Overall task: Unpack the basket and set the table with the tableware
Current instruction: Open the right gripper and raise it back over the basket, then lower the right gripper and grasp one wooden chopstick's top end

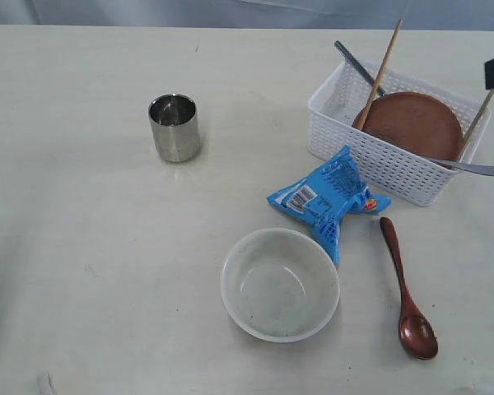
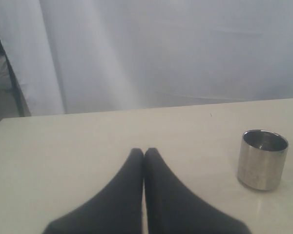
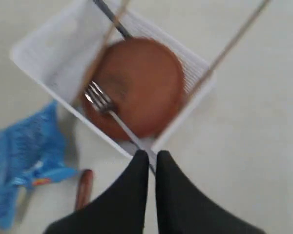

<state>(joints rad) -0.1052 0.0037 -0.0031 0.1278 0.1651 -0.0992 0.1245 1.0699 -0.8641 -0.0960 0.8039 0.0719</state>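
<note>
The basket (image 1: 379, 169) sits at the far right of the table (image 1: 82, 247). Inside it the brown plate (image 1: 416, 123) leans against the back wall. The fork (image 1: 477, 168) lies across the plate, its handle passing over the basket's near right rim and ending free beyond it. One chopstick (image 1: 384, 70) stands slanted out of the basket's middle, and the other chopstick (image 1: 476, 123) leans at its right end. The grey handle of the knife (image 1: 356, 64) pokes up over the basket's far rim.

A blue snack packet (image 1: 329, 202) lies against the basket's near wall. Its lower tip appears to touch the rim of the empty off-white bowl (image 1: 280, 288), which is upright. The dark spoon (image 1: 403, 288) lies near the basket's near right corner, with its bowl end pointing away. The steel cup (image 1: 174, 127) stands upright, well apart from the basket on its left.

The right gripper (image 3: 152, 153) hangs over the basket's corner with its fingers drawn almost together and only a slit between them. The fork handle lines up with the slit, but the blurred wrist view shows no pinch. The left gripper (image 2: 144, 152) has its fingers pressed together over bare table, well short of the cup.
</note>
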